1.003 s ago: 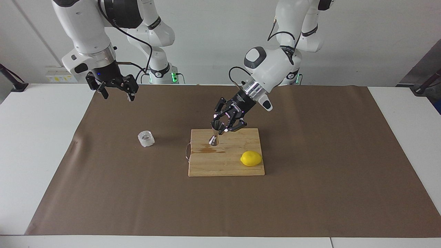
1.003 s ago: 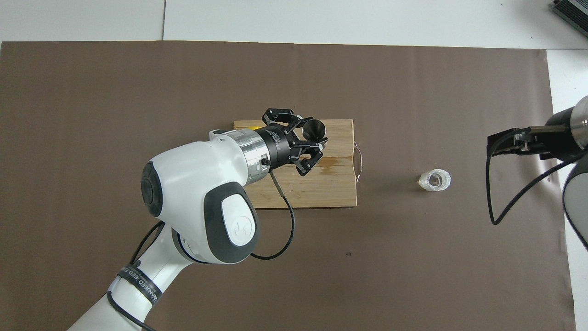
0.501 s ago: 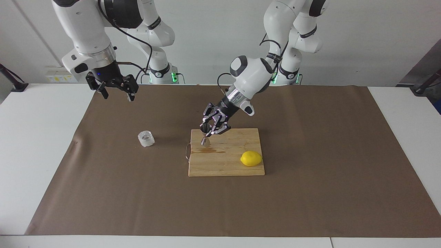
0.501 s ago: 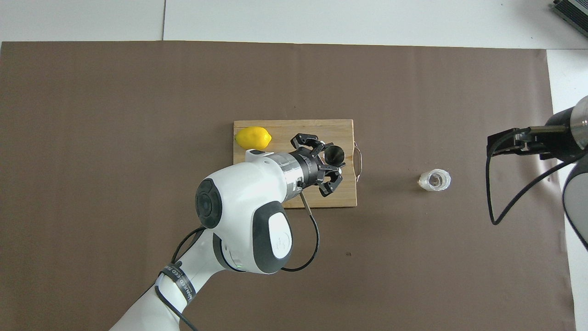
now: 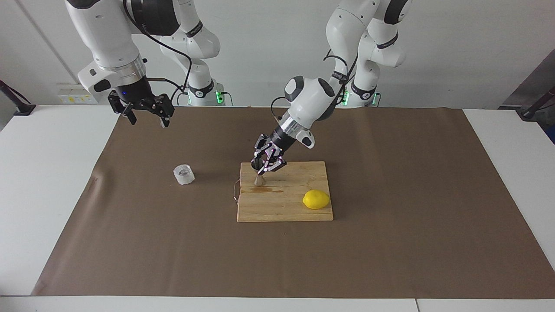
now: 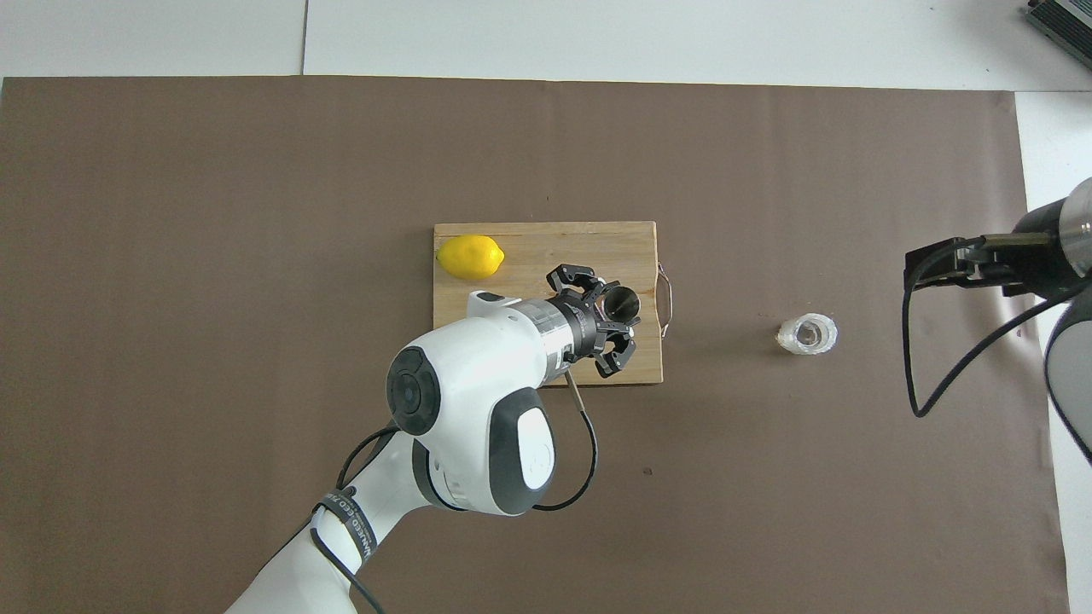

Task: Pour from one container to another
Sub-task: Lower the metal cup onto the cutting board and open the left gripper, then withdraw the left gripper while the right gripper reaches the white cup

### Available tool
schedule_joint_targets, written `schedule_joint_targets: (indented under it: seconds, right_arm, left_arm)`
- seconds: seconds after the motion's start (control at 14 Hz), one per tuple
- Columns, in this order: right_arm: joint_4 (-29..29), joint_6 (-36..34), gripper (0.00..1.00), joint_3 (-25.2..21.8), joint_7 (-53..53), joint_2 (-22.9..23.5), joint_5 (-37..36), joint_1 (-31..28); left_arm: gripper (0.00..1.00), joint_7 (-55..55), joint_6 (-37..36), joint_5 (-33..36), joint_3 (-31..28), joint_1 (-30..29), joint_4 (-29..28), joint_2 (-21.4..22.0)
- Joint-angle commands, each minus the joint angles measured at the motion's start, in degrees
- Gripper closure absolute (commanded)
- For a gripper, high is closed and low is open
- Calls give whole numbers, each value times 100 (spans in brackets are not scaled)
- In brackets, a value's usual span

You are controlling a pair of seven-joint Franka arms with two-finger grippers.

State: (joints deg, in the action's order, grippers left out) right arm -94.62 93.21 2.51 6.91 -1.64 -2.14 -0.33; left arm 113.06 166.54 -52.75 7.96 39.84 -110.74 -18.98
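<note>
From across the table: the left gripper [image 5: 265, 164] has carried the jigger [image 5: 259, 172] along the board [image 5: 286, 203] toward the glass [image 5: 184, 174] and is setting it down near that edge, fingers clamped on it. That readies the pour. The right gripper [image 5: 147, 113] waits over the paper, fingers spread.

From overhead: the jigger's [image 6: 621, 302] mouth faces up; the left arm hides its lower cone. Whether the glass [image 6: 808, 333] holds anything, I can't tell.

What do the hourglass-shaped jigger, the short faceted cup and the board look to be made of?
Hourglass-shaped jigger: polished steel, judging by its mirror-like sheen. Short faceted cup: clear glass, perhaps plastic; the brown paper shows through it. Rectangular board: pale wood or bamboo, with visible strips and a matte finish.
</note>
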Motion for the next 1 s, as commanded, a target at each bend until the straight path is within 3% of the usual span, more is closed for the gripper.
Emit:
schedule_joint_targets:
  seconds: [0.0, 0.21, 0.29, 0.36, 0.64, 0.93]
  right_arm:
    - [22, -75, 0, 22, -146, 5, 161, -55]
    - [22, -75, 0, 22, -146, 5, 161, -55]
    - [22, -75, 0, 22, -146, 5, 161, -55]
    - [22, -75, 0, 22, -146, 5, 161, -55]
    - [22, -110, 0, 22, -146, 5, 161, -55]
    - [22, -435, 0, 57, -155, -56, 161, 24]
  left_arm:
    - [100, 58, 133, 212, -93, 120, -97, -18]
    - [86, 58, 229, 274, -84, 217, -123, -44]
    - [70, 58, 230, 274, -93, 217, -123, -44]
    - [1, 58, 221, 274, -101, 217, -106, -70]
    - [0, 5, -198, 283, -215, 103, -106, 209]
    - [0, 5, -1936, 1212, -917, 85, 104, 868]
